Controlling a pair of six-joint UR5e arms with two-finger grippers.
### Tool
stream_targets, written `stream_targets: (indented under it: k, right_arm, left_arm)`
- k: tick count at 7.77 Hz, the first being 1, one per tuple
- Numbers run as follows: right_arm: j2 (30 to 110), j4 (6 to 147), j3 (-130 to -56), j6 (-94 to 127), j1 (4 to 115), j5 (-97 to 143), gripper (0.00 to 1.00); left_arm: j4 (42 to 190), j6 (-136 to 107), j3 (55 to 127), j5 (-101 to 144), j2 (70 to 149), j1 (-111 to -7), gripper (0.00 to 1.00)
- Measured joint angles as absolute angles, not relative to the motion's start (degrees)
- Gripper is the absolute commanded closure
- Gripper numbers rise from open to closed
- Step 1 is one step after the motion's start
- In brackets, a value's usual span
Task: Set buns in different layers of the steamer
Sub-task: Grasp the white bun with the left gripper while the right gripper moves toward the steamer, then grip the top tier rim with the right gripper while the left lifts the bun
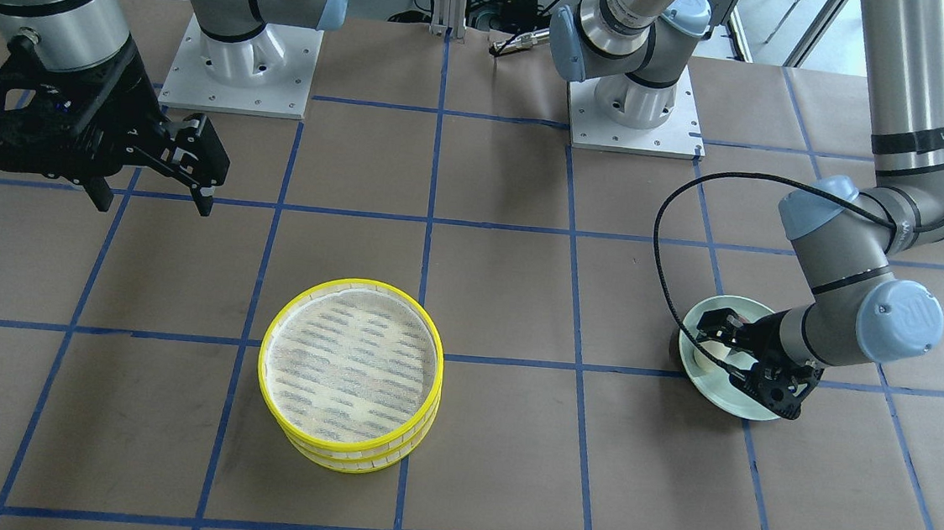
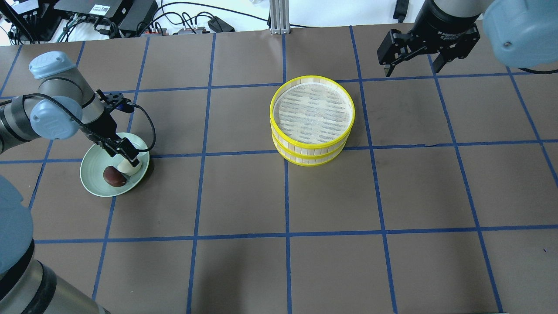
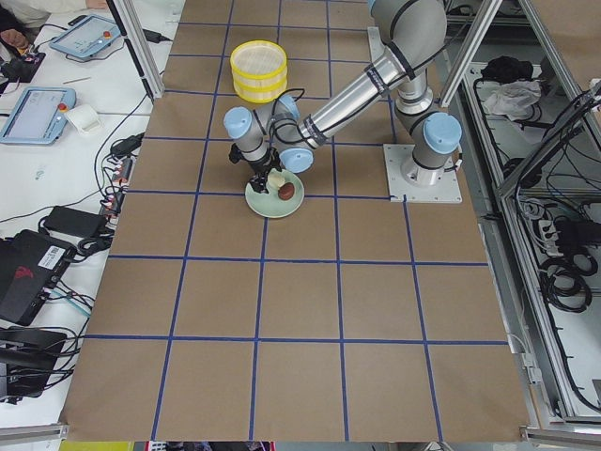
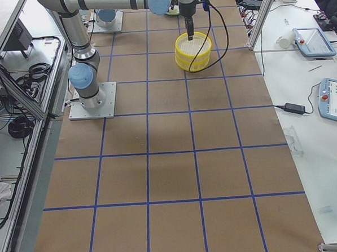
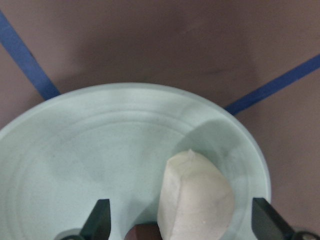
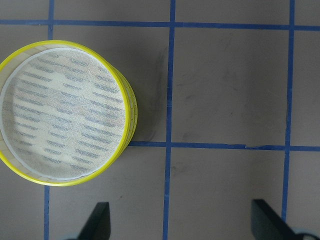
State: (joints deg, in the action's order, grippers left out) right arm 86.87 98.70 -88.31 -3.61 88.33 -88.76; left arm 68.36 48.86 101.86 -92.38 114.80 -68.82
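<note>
Two steamer layers stand stacked mid-table, the top tray on the lower tray, both empty as far as shown; the stack also shows in the right wrist view. The cream-white bun and the dark reddish-brown bun lie on a pale green plate. My left gripper is open and low over the plate, its fingers on either side of the cream bun, not touching it. My right gripper is open and empty, held high beyond the steamer.
Brown paper with a blue tape grid covers the table. The arm bases sit at the robot's edge. The left arm's black cable loops over the plate's edge.
</note>
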Motion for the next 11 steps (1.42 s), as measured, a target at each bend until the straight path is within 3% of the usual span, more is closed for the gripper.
stream_targets:
  k: [2, 3, 7, 11]
  right_arm:
    - [86.34, 99.09, -89.02, -2.49, 88.50, -88.13, 0.00]
    - [85.27, 101.04, -89.60, -0.82, 88.79, -88.05, 0.00]
    - [77.74, 109.52, -91.79, 5.61, 90.51, -87.88, 0.00]
    - [71.05, 116.69, -93.97, 10.75, 92.51, -85.48, 0.00]
  left_arm:
    - [68.38, 48.95, 102.23, -91.97, 115.07, -68.82, 0.12]
    - [68.38, 49.01, 102.27, -91.95, 115.10, -68.82, 0.23]
    - [68.38, 49.19, 102.23, -92.20, 115.13, -68.82, 0.97]
    - [68.59, 48.71, 101.08, -92.25, 114.53, -68.82, 1.00]
